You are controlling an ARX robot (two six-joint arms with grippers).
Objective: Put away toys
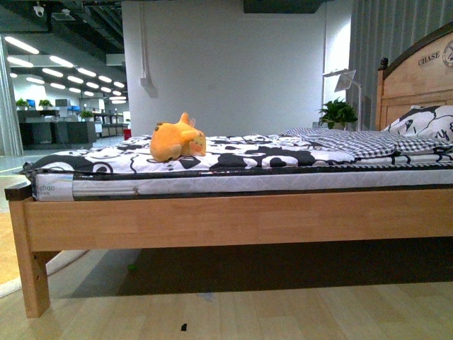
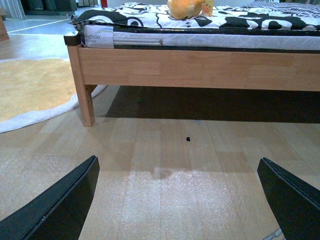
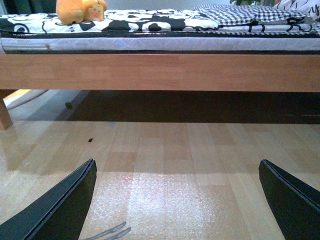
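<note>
An orange-yellow plush toy (image 1: 177,140) lies on the black-and-white patterned bedsheet near the foot end of the bed. It also shows in the left wrist view (image 2: 189,8) and in the right wrist view (image 3: 78,11). Neither arm shows in the front view. My left gripper (image 2: 177,200) is open and empty, low over the wooden floor, well short of the bed. My right gripper (image 3: 177,200) is open and empty, also low over the floor in front of the bed's side rail.
The wooden bed frame (image 1: 233,219) spans the view, with a headboard (image 1: 417,81) at right, a checked blanket (image 1: 368,144) and a pillow (image 1: 432,122). A yellow rug (image 2: 30,87) lies by the bed leg (image 2: 86,105). A small dark speck (image 2: 188,138) is on the floor.
</note>
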